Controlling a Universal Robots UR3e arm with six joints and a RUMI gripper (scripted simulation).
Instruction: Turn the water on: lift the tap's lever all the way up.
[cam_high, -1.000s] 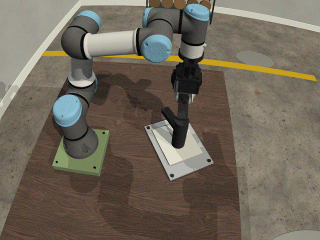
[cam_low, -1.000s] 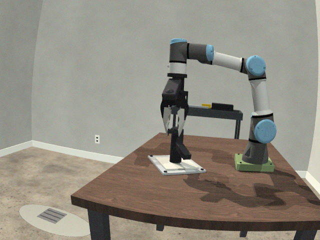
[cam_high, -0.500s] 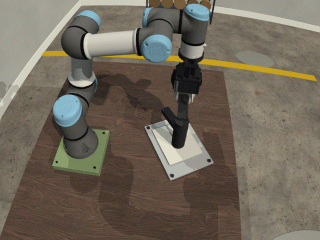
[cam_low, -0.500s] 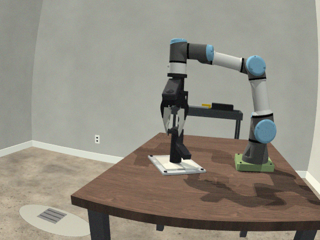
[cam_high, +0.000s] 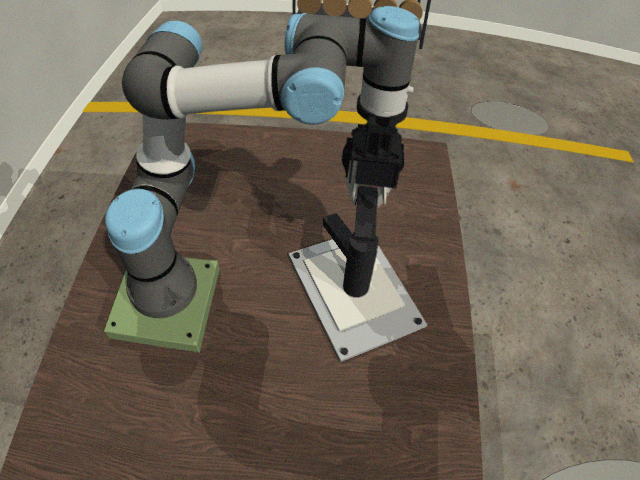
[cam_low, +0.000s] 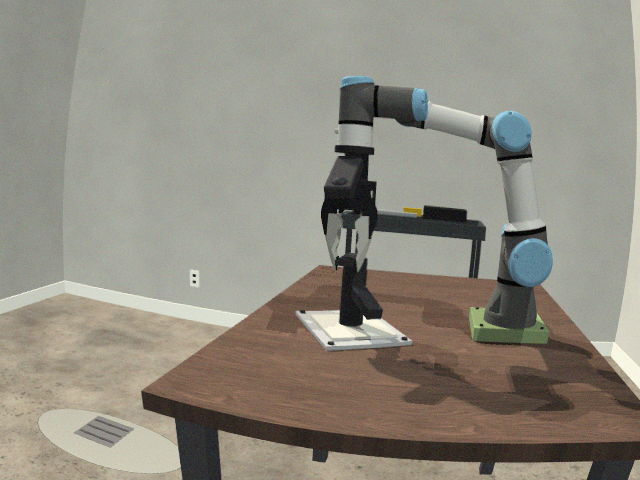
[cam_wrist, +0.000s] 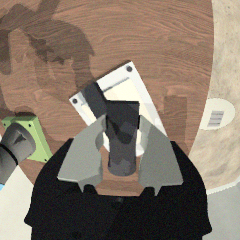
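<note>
The gripper (cam_low: 349, 256) pointed straight down over the tap (cam_low: 352, 302) and was clenched on the lever (cam_low: 349, 264). Its two grey fingers stood only a little apart, one on each side of the dark lever, and pressed on its upper end. In the wrist view the lever (cam_wrist: 121, 140) filled the gap between the fingers. The lever (cam_high: 367, 214) stood almost upright above the tap body (cam_high: 359, 266), and the short spout (cam_high: 338, 230) pointed sideways toward the arm's side of the table.

The tap stood on a white pad set on a grey plate (cam_high: 356, 343) with a dark screw at each corner. The plate lay on a brown wooden table (cam_low: 320, 403), near its middle. The arm's green base (cam_high: 204, 281) was on the same table, well apart from the plate. Shadows of the arm fell over the wood.

The floor (cam_low: 77, 335) was rough grey concrete with a yellow line (cam_high: 516, 135) beyond the table and a round drain cover (cam_low: 105, 432) near one table leg. The walls were plain grey with a white skirting board, and a socket (cam_low: 194, 277) was low on the wall. A dark bench (cam_low: 439, 227) stood behind the table.
</note>
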